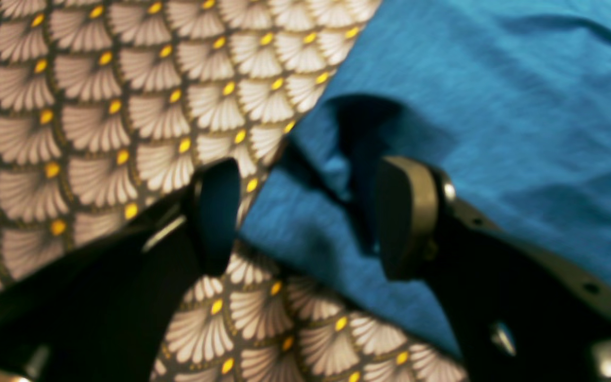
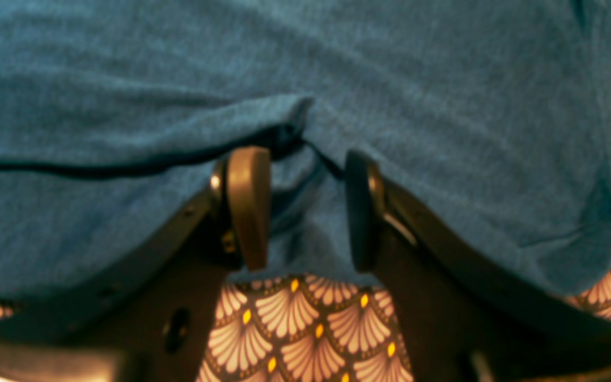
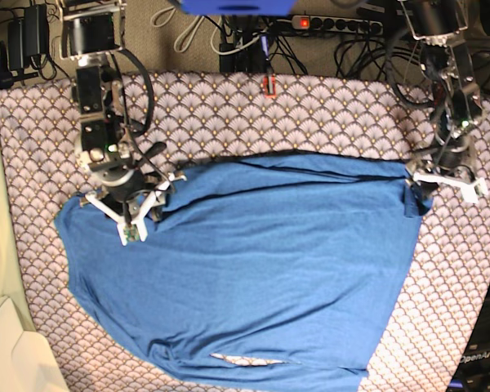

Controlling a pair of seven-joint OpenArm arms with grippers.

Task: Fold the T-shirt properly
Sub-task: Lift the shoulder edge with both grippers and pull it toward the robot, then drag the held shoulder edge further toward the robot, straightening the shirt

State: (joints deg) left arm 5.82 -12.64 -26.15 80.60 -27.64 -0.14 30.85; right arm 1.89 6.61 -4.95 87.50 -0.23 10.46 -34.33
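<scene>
T-shirt (image 3: 253, 269): plain medium-blue knit, spread mostly flat on the worktop, covering the middle and near part of the scallop-patterned cloth (image 3: 310, 110). In the base view its long axis runs left to right. Its far edge is a fairly straight folded line; its near edge is rounded, with a narrow slit (image 3: 249, 358) showing the cloth beneath. A ridge of fabric runs across the shirt just inside the far edge.

Scallop-patterned cloth: grey-white fans with yellow dots, covering the whole worktop; bare along the far side of the T-shirt and at both ends.

Right hand (image 2: 305, 209): at the T-shirt's far left corner in the base view, directly over the fabric. Fingers (image 2: 250, 207) stand apart, one on each side of a small raised fold of the shirt edge; not clamped on it.

Left hand (image 1: 308, 217): at the T-shirt's far right corner in the base view. Fingers (image 1: 406, 217) spread wide, straddling the shirt's edge where blue meets the patterned cloth; one finger over the cloth, the other over the shirt. Nothing gripped.

Cables and a power strip (image 3: 335, 23): beyond the far edge of the worktop.
</scene>
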